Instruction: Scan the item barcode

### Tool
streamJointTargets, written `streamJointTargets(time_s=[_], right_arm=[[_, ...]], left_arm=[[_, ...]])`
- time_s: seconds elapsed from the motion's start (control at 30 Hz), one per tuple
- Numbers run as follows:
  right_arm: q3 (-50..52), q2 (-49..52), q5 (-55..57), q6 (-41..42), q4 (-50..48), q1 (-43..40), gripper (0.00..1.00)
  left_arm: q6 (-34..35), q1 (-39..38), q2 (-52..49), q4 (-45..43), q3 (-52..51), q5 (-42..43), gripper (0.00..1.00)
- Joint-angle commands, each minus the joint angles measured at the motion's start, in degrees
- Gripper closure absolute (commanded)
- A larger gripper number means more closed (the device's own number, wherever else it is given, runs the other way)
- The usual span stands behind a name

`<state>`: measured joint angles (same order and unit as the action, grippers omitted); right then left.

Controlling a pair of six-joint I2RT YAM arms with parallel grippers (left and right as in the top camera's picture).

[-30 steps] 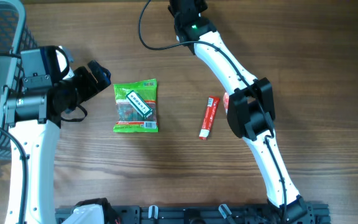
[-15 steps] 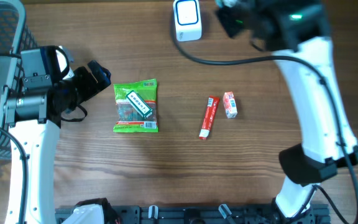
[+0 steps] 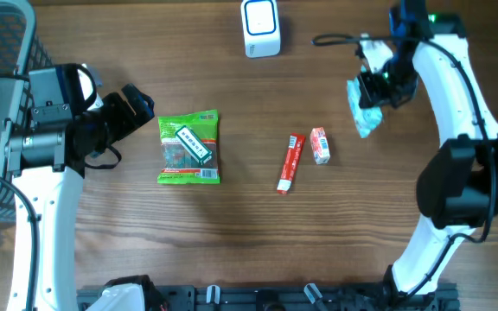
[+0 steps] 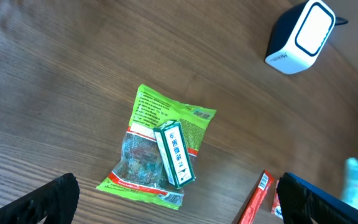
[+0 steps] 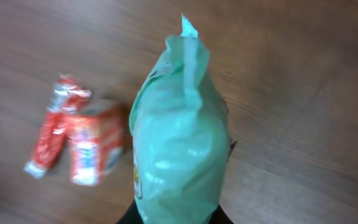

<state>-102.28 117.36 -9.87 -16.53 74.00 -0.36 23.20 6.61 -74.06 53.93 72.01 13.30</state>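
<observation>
1. My right end effector (image 3: 375, 90) is closed narrow on the pale teal pouch (image 3: 364, 112), which has already been at the scanner and is now being put down.
2. In the right wrist view the pouch (image 5: 179, 143) fills the middle of the frame. It is gripped at its near end, and its crimped tip points away from the camera.
3. The pouch is to the right of the scanner (image 3: 259, 28) and somewhat nearer the arm bases, well apart from it. I cannot tell whether its lower end touches the worktop (image 3: 232, 250).
4. The scanner stands at the far edge of the wooden worktop and shows a white face to the overhead camera. In the left wrist view it (image 4: 303, 36) sits in the upper right corner.
5. My left end effector (image 3: 141, 105) is spread wide, well to the left of the scanner and nearer the bases. Its fingertips are just beside the left edge of the green snack bag (image 3: 188, 164).
6. The snack bag lies flat, left of the scanner and nearer the bases. A small green-and-white box (image 3: 193, 144) rests diagonally on top of it.
7. A red stick pack (image 3: 290, 162) and a small red carton (image 3: 320, 145) lie side by side, a little right of the scanner and nearer the bases. They are between the snack bag and the pouch, and I cannot tell whether the two touch.
8. A grey mesh basket (image 3: 7, 43) sits far to the scanner's left, beside the left arm.
</observation>
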Motion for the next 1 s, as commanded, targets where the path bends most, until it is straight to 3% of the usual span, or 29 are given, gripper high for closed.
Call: streamJointTargets(time_s=[0.0,0.07,0.1,0.13,0.2,0.27,0.3,0.43,0.57,0.7,0.8,0.97], right_arm=[[8.85,-0.35,-2.25,0.59,-5.07,-2.4,0.96],[12.24,-0.35,-2.14,1.81,-8.33,-3.28,0.94],[13.79,-0.35,-1.9,2.01,-9.73,-3.72,0.85],[15.04,-0.35,-1.27,2.43,-10.95,-4.11,0.61],[16.06,-0.35,1.44,3.74,-12.35,-4.66,0.47],[16.13,-0.35,5.31,5.29,-12.74,-5.05,0.2],[16.09,-0.35,6.82,6.21,-12.96,-5.09,0.17],[14.49,-0.37,8.57,7.61,-13.92,-5.07,0.16],[4.63,-1.11,7.82,11.58,-6.71,-4.96,0.15],[-2.36,-1.62,-4.96,12.02,0.7,-4.04,0.22],[-1.97,-1.68,-13.73,8.02,2.64,-2.64,0.27],[2.62,-1.66,-14.12,7.52,2.34,1.64,0.29]], left_arm=[[-0.5,0.33,-0.22,-0.09,0.7,-0.33,0.0],[-0.5,0.33,-0.22,-0.09,0.7,-0.33,0.0],[-0.5,0.33,-0.22,-0.09,0.7,-0.33,0.0],[-0.5,0.33,-0.22,-0.09,0.7,-0.33,0.0],[-0.5,0.33,-0.22,-0.09,0.7,-0.33,0.0],[-0.5,0.33,-0.22,-0.07,0.7,-0.33,0.0],[-0.5,0.33,-0.22,-0.09,0.7,-0.33,0.0],[-0.5,0.33,-0.22,-0.09,0.7,-0.33,0.0],[-0.5,0.33,-0.22,-0.07,0.7,-0.33,0.0],[-0.5,0.33,-0.22,-0.09,0.7,-0.33,0.0],[-0.5,0.33,-0.22,-0.09,0.7,-0.33,0.0],[-0.5,0.33,-0.22,-0.07,0.7,-0.33,0.0]])
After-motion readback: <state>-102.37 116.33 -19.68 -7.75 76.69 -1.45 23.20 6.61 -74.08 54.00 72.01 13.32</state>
